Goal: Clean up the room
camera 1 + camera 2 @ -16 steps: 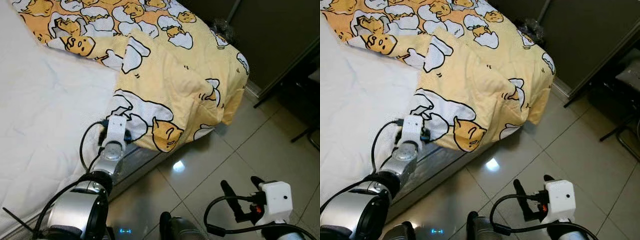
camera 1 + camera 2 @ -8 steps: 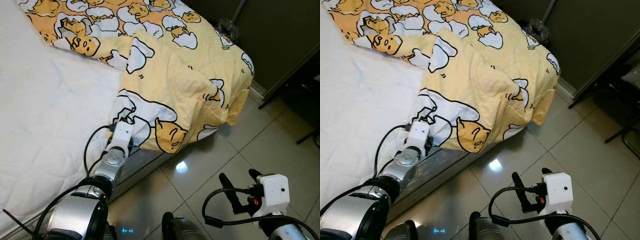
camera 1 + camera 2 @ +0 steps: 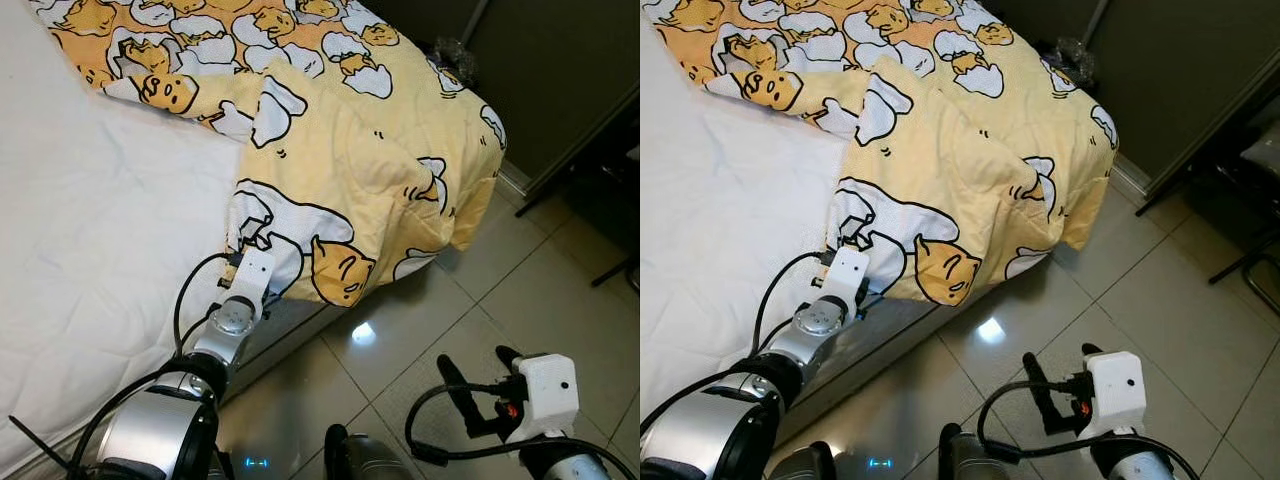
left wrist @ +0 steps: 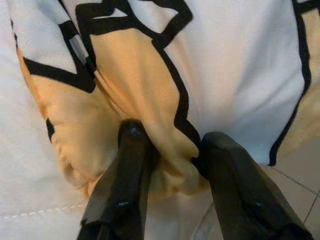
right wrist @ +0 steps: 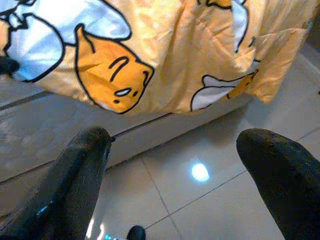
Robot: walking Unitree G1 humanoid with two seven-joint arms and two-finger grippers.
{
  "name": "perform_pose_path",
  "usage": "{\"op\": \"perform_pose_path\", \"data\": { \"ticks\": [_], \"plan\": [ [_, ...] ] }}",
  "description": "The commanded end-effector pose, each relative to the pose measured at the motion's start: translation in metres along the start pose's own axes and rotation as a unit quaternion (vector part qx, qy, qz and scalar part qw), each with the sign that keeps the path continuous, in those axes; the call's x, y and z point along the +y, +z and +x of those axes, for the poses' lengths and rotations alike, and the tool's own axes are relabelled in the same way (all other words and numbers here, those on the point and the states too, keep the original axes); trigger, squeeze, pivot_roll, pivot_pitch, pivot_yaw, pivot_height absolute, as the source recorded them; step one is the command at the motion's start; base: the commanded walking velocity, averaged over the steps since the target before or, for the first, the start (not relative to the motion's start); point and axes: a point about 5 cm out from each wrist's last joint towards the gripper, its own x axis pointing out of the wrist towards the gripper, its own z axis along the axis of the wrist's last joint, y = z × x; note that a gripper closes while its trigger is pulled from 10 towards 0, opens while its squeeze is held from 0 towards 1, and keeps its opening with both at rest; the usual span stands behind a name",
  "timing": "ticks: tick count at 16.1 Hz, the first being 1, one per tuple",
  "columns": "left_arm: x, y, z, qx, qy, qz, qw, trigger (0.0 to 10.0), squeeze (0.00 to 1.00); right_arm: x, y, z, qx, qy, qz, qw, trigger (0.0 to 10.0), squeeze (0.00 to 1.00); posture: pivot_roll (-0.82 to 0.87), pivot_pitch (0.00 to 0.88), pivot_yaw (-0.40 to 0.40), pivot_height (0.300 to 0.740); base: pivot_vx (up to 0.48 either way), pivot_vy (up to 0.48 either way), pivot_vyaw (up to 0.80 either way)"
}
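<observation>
Jaws of the left gripper [image 4: 170, 150] are pinching the hem fold of the yellow cartoon-print quilt [image 3: 350, 150], which is lying on the white mattress [image 3: 90, 250] and draping over its edge; right gripper [image 5: 172, 165] is hovering spread apart above the tiled floor [image 3: 480, 300]

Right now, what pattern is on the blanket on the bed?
The blanket is yellow with white and orange cartoon egg characters, clearest in the left eye view.

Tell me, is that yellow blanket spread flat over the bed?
No. The blanket lies bunched, hanging over the bed's corner, leaving the white mattress bare.
</observation>
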Motion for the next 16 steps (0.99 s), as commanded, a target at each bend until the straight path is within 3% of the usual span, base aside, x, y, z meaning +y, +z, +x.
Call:
{"op": "perform_pose_path", "data": {
  "ticks": [1,3,7,9,13,14,16],
  "plan": [
    [-0.014,-0.015,-0.004,0.025,-0.034,0.015,0.999,0.0,0.0,0.0,0.001,-0.003,0.007,0.011,0.006,1.0,10.0,0.0,-0.34,0.195,-0.123,0.74,0.0,0.0,0.0],
    [-0.017,-0.017,-0.005,0.018,-0.053,0.049,0.997,0.0,0.0,0.002,-0.001,-0.002,0.025,0.055,0.013,0.998,10.0,0.0,-0.34,0.193,-0.12,0.74,0.0,0.0,0.0],
    [-0.021,-0.029,-0.01,0.01,-0.091,0.109,0.99,0.0,0.0,-0.001,0.004,0.004,0.029,0.087,0.014,0.996,10.0,0.0,-0.31,0.178,-0.103,0.74,0.0,0.0,0.0],
    [-0.016,-0.045,-0.016,0.004,-0.117,0.169,0.979,0.0,0.0,-0.008,0.01,0.01,0.022,0.096,0.011,0.995,10.0,0.0,-0.29,0.163,-0.091,0.74,0.0,0.0,0.0],
    [-0.002,-0.062,-0.023,0.012,-0.125,0.196,0.973,0.0,0.0,-0.008,0.011,0.018,0.019,0.107,0.01,0.994,10.0,0.0,-0.27,0.13,-0.074,0.74,0.0,0.0,0.0],
    [0.007,-0.074,-0.029,0.016,-0.128,0.2,0.971,0.0,0.0,-0.007,0.014,0.027,0.009,0.109,0.014,0.994,10.0,0.0,-0.25,0.095,-0.063,0.74,0.0,0.0,0.0],
    [0.007,-0.082,-0.034,0.011,-0.142,0.208,0.968,0.0,0.0,-0.006,0.015,0.036,0.0,0.109,0.018,0.994,10.0,0.0,-0.23,0.066,-0.056,0.74,0.0,0.0,0.0]
  ]
}}
